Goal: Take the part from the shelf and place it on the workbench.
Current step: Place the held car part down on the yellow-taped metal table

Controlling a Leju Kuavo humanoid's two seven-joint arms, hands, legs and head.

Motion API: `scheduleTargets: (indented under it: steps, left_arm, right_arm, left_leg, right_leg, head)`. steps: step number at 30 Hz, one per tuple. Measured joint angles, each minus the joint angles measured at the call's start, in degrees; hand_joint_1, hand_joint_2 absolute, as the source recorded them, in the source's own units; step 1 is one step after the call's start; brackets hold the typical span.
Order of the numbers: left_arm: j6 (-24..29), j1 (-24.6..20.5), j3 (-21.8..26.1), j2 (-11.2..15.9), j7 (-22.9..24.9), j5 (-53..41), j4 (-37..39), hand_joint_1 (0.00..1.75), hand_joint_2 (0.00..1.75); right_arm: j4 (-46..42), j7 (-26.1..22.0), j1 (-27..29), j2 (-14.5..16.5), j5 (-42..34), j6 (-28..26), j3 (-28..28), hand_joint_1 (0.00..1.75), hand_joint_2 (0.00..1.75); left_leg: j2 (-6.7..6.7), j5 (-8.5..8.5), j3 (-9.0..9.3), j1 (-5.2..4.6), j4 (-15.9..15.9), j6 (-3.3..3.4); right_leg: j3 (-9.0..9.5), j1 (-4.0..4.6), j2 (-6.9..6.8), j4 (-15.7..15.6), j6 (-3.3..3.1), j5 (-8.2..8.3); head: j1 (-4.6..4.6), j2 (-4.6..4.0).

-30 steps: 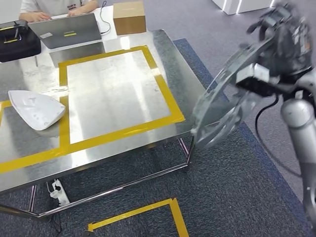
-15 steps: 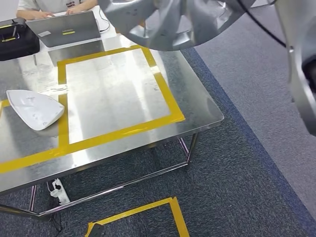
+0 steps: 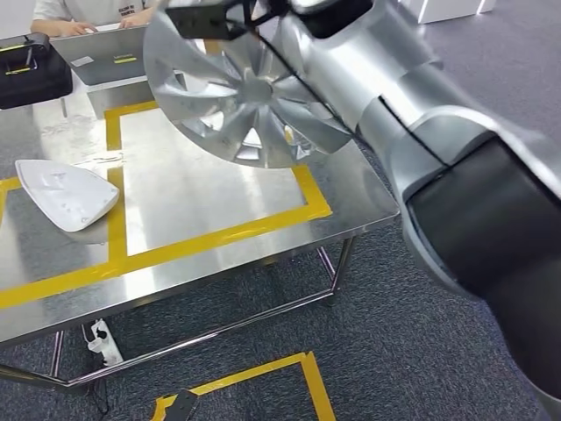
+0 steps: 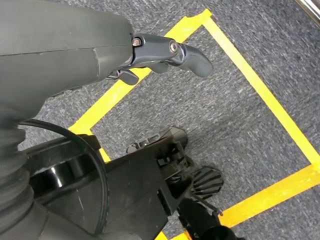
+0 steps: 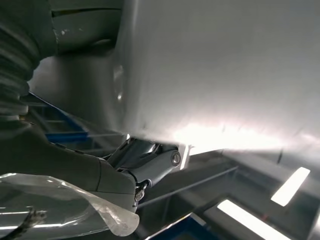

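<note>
While a second earlier the part (image 3: 248,92) hung off the table's (image 3: 344,189) right edge, the right hand (image 5: 151,162) had swung it above the taped rectangle (image 3: 198,167), fingers clamping its rim; lowering remained. The left hand (image 4: 166,52) hung empty, fingers apart.

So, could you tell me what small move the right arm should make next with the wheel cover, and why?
Probably lower it gently. The silver wheel cover hangs tilted above the yellow-taped rectangle on the steel workbench, not resting on it yet, and that marked area is bare.
</note>
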Motion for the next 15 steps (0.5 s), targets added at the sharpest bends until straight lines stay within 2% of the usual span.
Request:
scheduleTargets:
  steps: [7,15]
  left_arm:
    - [-0.26,0.5,-1.16,-0.63,0.67,-0.86,0.0,0.0,1.75]
    - [-0.23,0.84,-1.34,-0.67,0.86,0.8,0.0,0.0,1.75]
  right_arm:
    - [2.02,0.69,10.7,0.14,-0.38,-0.99,0.97,1.75,1.75]
    - [2.76,1.69,13.29,-0.37,-1.77,0.3,0.91,1.75,1.75]
  left_leg:
    - [-0.16,-0.03,-0.01,0.03,0.0,0.02]
    - [-0.12,-0.53,0.97,0.11,-0.14,0.09]
  right_leg:
    - [0.11,0.05,-0.11,-0.15,0.01,-0.01]
    - [1.25,0.19,-0.13,-0.34,0.05,-0.49]
  head:
    - [0.02,0.0]
    - [0.01,0.0]
